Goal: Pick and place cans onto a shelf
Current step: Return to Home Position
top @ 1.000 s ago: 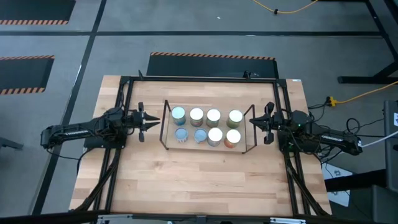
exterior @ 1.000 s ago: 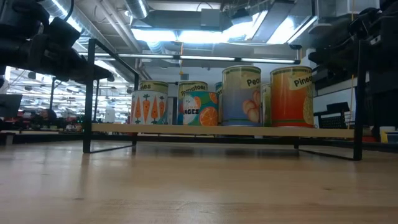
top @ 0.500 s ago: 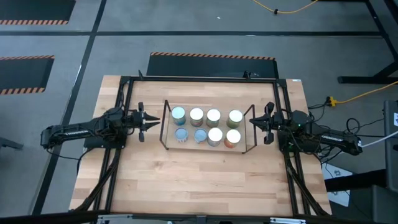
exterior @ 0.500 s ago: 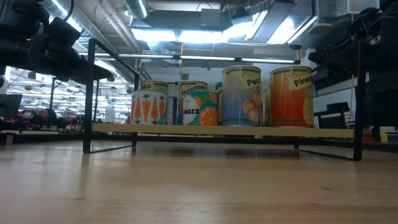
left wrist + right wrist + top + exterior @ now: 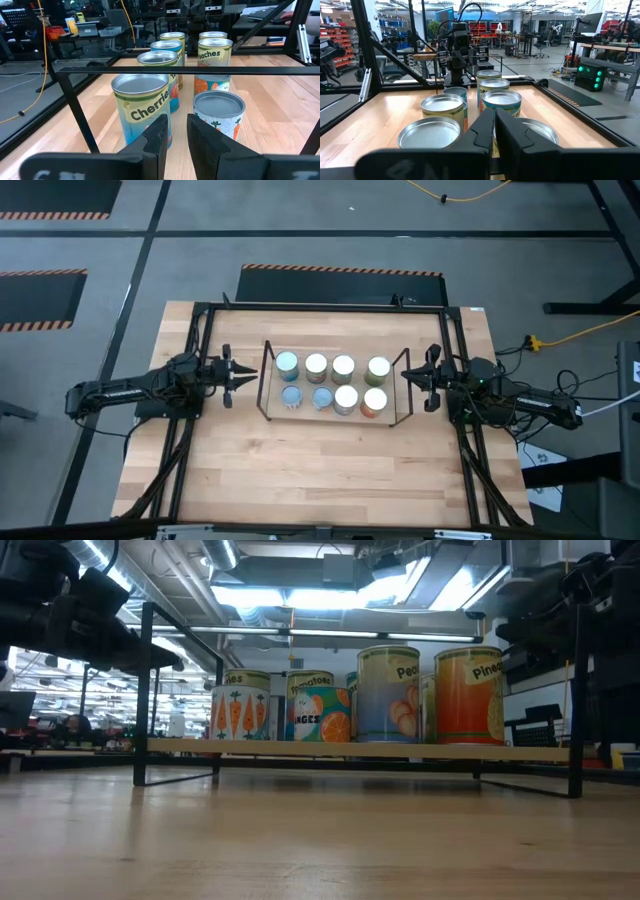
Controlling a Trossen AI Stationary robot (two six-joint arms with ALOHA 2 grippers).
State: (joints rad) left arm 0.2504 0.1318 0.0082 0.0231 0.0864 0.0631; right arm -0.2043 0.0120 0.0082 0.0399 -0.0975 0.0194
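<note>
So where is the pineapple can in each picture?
High view: pineapple can, right end of the shelf's bottom row.
Low view: pineapple can, far right, orange label.
Left wrist view: pineapple can, farthest back, behind the peaches can.
Right wrist view: pineapple can, closest, before the peaches can.
Shared landmark: the peaches can, always right beside it.

The left gripper [image 5: 177,121] hangs level just outside the shelf [image 5: 260,70], jaws slightly apart and empty. Behind the black wire, the cans [image 5: 215,57] stand upright in two rows above the wooden worktop [image 5: 272,107]. The Cherries can [image 5: 141,107] is nearest, with a shorter carrot can [image 5: 219,116] beside it.
</note>
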